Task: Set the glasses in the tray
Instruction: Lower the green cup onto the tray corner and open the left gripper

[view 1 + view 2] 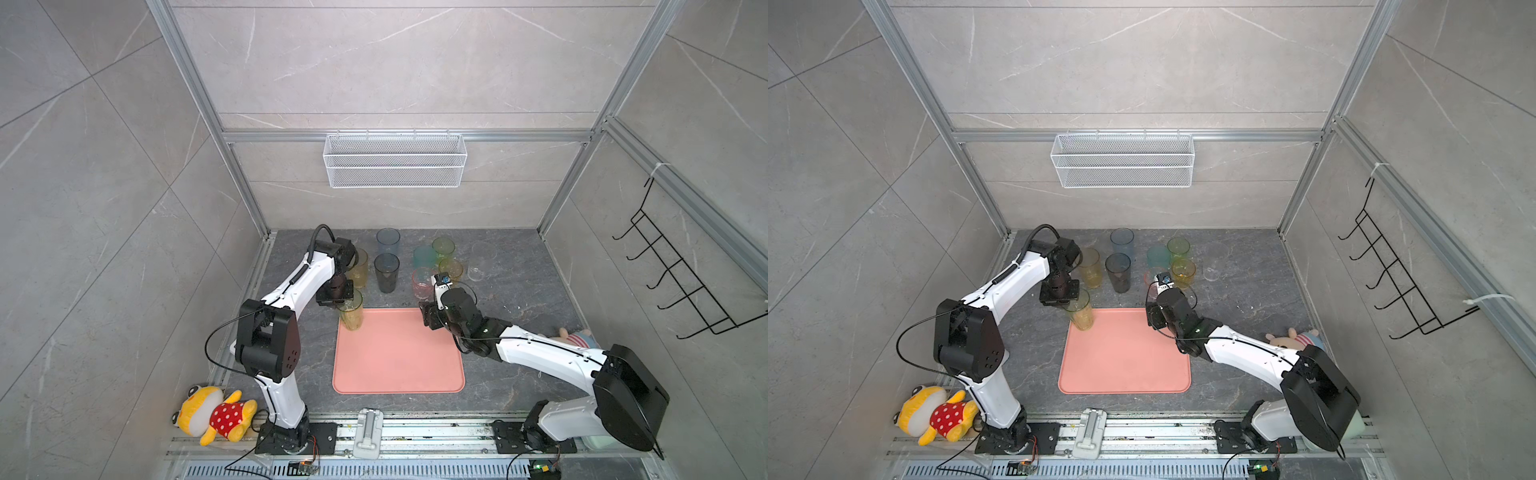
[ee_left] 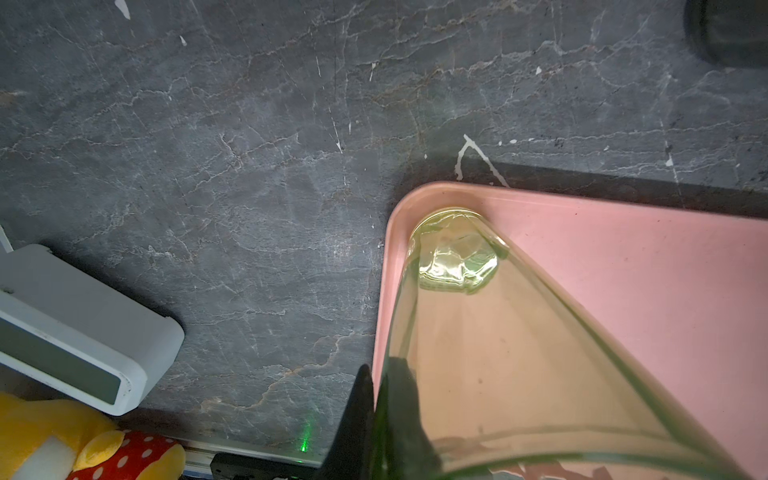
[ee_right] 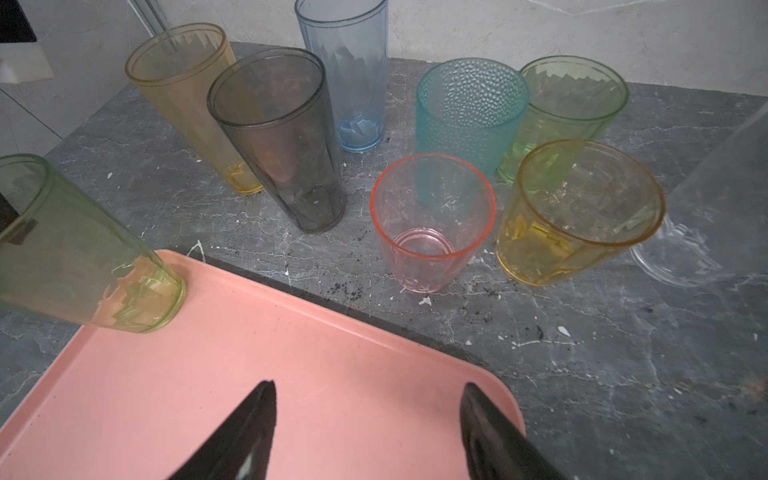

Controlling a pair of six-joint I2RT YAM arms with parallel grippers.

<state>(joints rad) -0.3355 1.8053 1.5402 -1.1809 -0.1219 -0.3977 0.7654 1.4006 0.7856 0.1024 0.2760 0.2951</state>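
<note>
The salmon-pink tray (image 1: pixel 399 353) (image 1: pixel 1125 357) lies mid-table. A tall yellow-green glass (image 1: pixel 351 316) (image 3: pixel 75 249) stands in its far left corner, and my left gripper (image 1: pixel 340 305) (image 2: pixel 376 374) is shut on its rim. My right gripper (image 3: pixel 368 386) (image 1: pixel 428 318) hangs open and empty over the tray's far right corner. Behind the tray on the table stand several more glasses: tall amber (image 3: pixel 187 104), smoky grey (image 3: pixel 278 137), blue-grey (image 3: pixel 345 75), teal (image 3: pixel 469 112), green (image 3: pixel 569 104), pink (image 3: pixel 432 220), short amber (image 3: pixel 582 212) and clear (image 3: pixel 715 208).
A white wire basket (image 1: pixel 395 160) hangs on the back wall and a black hook rack (image 1: pixel 681 274) on the right wall. Plush toys lie at front left (image 1: pixel 216 415) and at the right (image 1: pixel 575 336). A white device (image 1: pixel 368 432) sits at the front rail.
</note>
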